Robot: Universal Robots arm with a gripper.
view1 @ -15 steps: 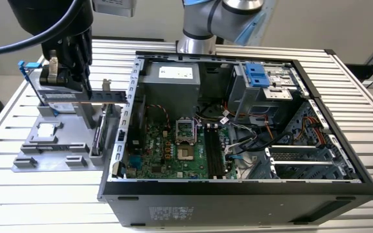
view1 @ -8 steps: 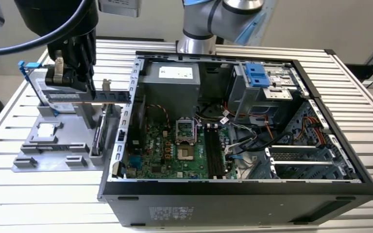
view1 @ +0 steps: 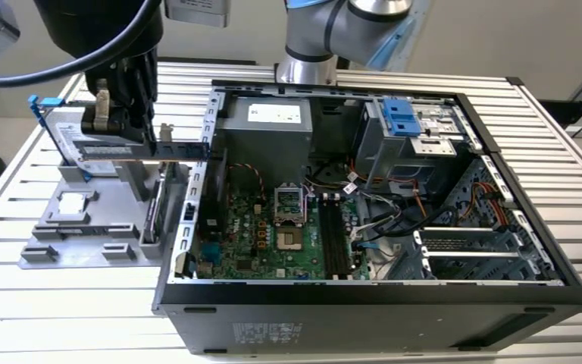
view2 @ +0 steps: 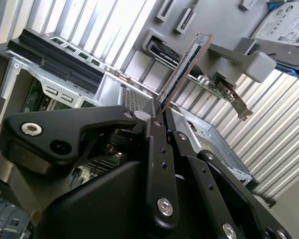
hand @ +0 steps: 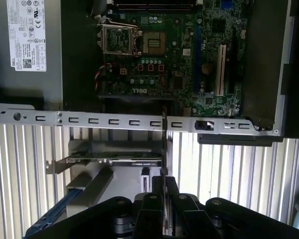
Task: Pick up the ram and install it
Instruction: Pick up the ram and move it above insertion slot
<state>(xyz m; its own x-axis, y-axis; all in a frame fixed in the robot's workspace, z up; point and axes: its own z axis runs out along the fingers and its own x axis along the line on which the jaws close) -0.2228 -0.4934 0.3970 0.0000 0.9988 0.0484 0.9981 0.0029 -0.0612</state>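
My gripper [view1: 119, 140] hangs over the grey holder at the exterior view's left, just outside the open computer case. It is shut on the ram [view1: 170, 151], a long narrow stick held level with one end near the case's side wall. In the second wrist view the black fingers [view2: 157, 149] pinch the ram [view2: 187, 64], which sticks out edge-on from my gripper [view2: 157, 112]. The first wrist view shows the ram [hand: 163, 144] as a thin line running from my gripper [hand: 163, 181] toward the case rim. The motherboard's memory slots [view1: 332, 235] lie open inside the case.
The grey holder [view1: 79, 227] carries a silver hard drive with blue rails [view1: 64, 129] and an upright card with a metal bracket [hand: 114, 158]. The case's metal rim [hand: 89, 121] lies between the gripper and the motherboard [hand: 179, 74]. A power supply [view1: 270, 121], drive cage [view1: 412, 129] and cables crowd the case.
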